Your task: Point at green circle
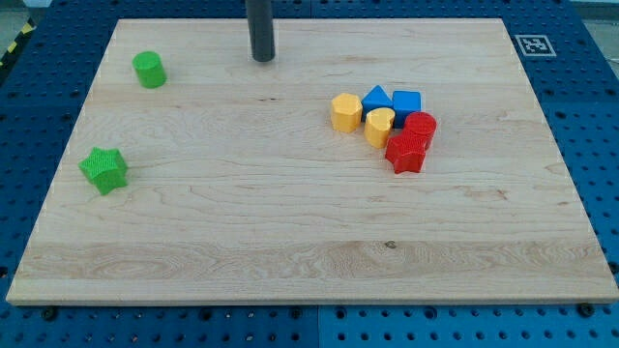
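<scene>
The green circle block [150, 70] stands near the view's top left of the wooden board [290, 232]. My tip [263, 58] rests on the board near the top edge, well to the right of the green circle, with a wide gap between them. A green star block [103, 169] lies at the left, below the green circle.
A tight cluster sits right of centre: a yellow hexagon [345, 112], a blue triangle [377, 99], a blue cube [407, 103], a yellow heart [379, 127], a red circle [421, 127] and a red star [406, 153]. A blue pegboard [590, 87] surrounds the board.
</scene>
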Robot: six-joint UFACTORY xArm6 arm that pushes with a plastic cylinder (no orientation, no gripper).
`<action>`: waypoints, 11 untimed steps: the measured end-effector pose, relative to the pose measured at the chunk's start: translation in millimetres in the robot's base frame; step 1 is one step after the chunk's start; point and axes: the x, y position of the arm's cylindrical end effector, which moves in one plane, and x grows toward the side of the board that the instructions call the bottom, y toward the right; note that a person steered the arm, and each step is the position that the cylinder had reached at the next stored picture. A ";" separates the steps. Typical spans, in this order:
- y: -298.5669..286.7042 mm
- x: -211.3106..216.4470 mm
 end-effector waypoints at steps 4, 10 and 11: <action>-4.7 -3.0; -204.7 -26.1; -210.8 0.4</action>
